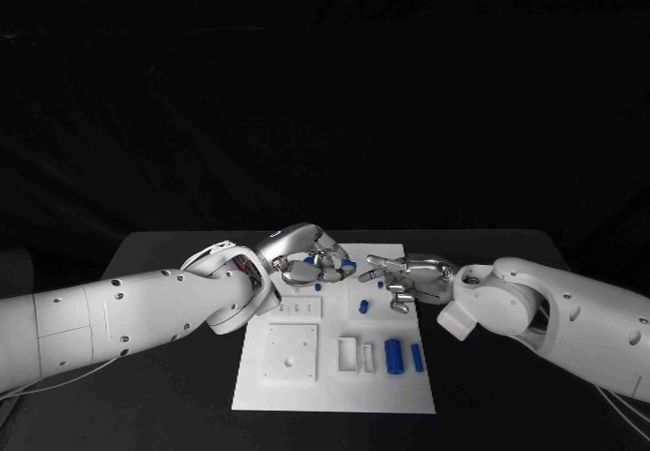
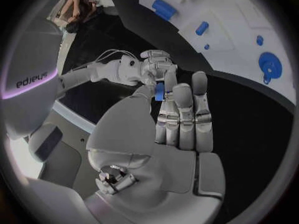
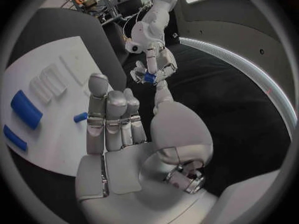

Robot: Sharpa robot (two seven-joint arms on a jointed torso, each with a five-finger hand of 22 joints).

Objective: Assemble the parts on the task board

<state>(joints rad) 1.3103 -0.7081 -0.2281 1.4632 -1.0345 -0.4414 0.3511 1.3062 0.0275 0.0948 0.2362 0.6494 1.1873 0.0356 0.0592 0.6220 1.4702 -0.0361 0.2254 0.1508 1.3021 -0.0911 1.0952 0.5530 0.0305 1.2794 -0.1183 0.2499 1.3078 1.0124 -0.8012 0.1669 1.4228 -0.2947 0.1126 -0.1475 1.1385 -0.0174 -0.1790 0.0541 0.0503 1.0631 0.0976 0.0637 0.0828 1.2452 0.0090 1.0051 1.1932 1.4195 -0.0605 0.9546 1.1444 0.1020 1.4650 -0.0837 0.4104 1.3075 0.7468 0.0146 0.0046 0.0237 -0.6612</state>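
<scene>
Left hand (image 1: 303, 256): pinches a small blue part (image 2: 159, 91) above the task board's (image 1: 278, 395) far edge.
Right hand (image 1: 408, 278): empty, fingers apart.
Progress: early; blue cylinders (image 1: 394, 355) lie loose near right.

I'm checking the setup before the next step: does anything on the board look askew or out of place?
Nothing stands out. The task board lies flat, its blue parts lie tidily, and the left robot hand holds one small blue part above it.
</scene>
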